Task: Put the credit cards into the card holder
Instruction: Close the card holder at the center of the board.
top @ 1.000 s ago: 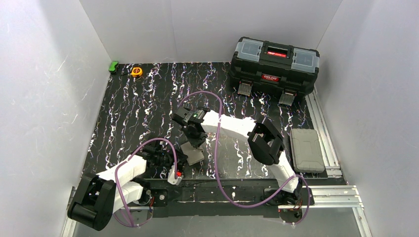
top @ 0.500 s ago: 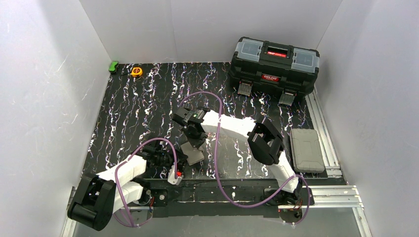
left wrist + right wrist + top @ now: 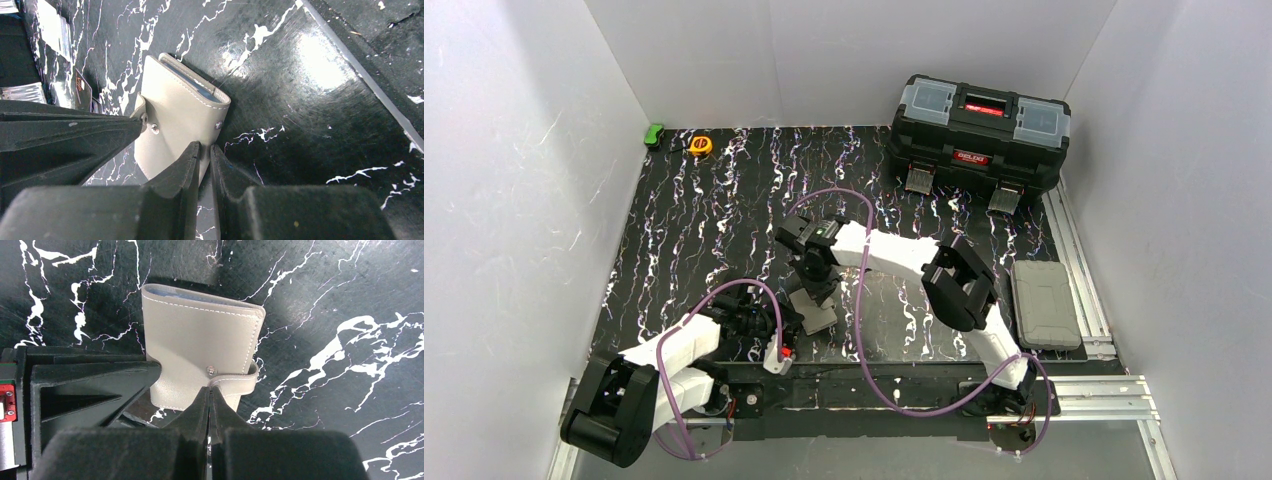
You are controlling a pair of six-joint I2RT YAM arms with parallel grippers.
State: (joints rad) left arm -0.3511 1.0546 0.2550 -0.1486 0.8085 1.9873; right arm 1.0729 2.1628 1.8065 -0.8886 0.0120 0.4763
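A closed grey card holder (image 3: 812, 308) lies on the black marbled table (image 3: 724, 200), close to its near edge, between the two arms. The left gripper (image 3: 204, 150), all but closed, pinches the card holder's edge. The right gripper (image 3: 209, 392) is fully closed, its tips at the snap tab (image 3: 235, 382); whether it grips the tab cannot be told.
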